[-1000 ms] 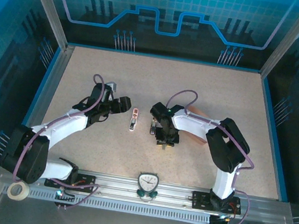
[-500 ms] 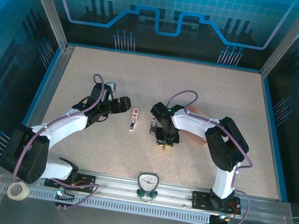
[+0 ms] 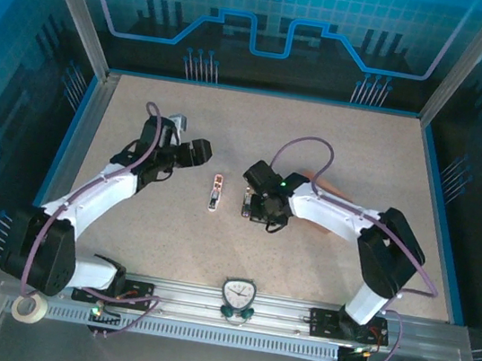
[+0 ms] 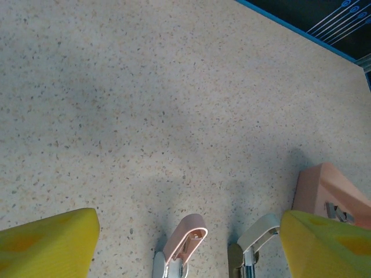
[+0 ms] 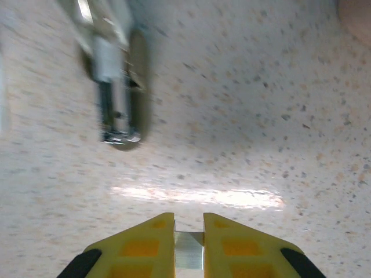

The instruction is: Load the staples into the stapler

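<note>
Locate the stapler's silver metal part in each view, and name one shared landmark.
Top external: silver metal part mid-table, right of the pink body.
Left wrist: bottom edge, right of centre.
Right wrist: upper left, blurred.
Shared landmark: the salmon-pink tray, partly in each view.

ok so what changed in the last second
The right gripper closed on what looks like staples, and its elbow swung outward. The left gripper drifted slightly toward the far edge, jaws open as before. The stapler stayed put.

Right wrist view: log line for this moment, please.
right gripper shut on staples | left gripper open | stapler on table, ungripped
</note>
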